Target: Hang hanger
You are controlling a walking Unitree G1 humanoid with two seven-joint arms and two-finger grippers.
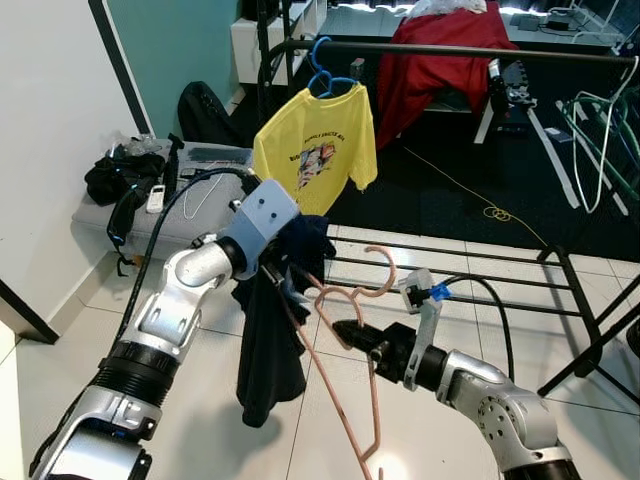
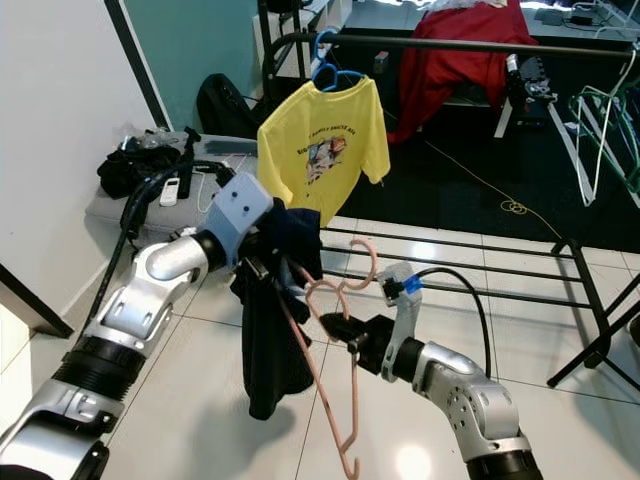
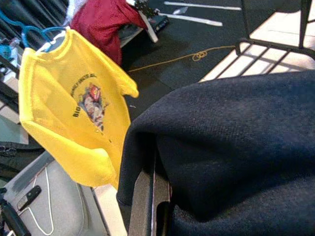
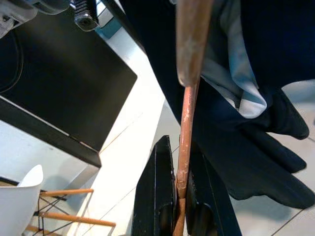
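Currently my right hand (image 1: 345, 331) is clamped on the hanger (image 1: 352, 372): in the right wrist view the two fingers (image 4: 160, 196) pinch the thin pink wire between them. My left hand (image 1: 275, 268) grips the dark garment (image 1: 268, 350), fingers closed into the cloth; left wrist view has fabric draped over the finger (image 3: 142, 201).

Handling, my read:
- Hanger is light, thin, fairly stiff wire; probably flexes a bit under load. Smooth rod, so it can spin or slide in the pinch.
- Garment is soft, limp, heavier than the hanger; it swings and drags the frame down on one side.
- Best hold: on the wire near the neck below the hook, leaving the hook free.

Position:
- Hanger sits between my two hands, tilted, hook (image 1: 380, 272) up and toward the rack, lower end hanging toward the floor.
- Its upper part runs into the garment at my left hand; whether it's fully threaded I can't tell.
- Rail (image 1: 450, 50) with the yellow shirt (image 1: 315, 150) is well ahead and above, well apart from the hook.
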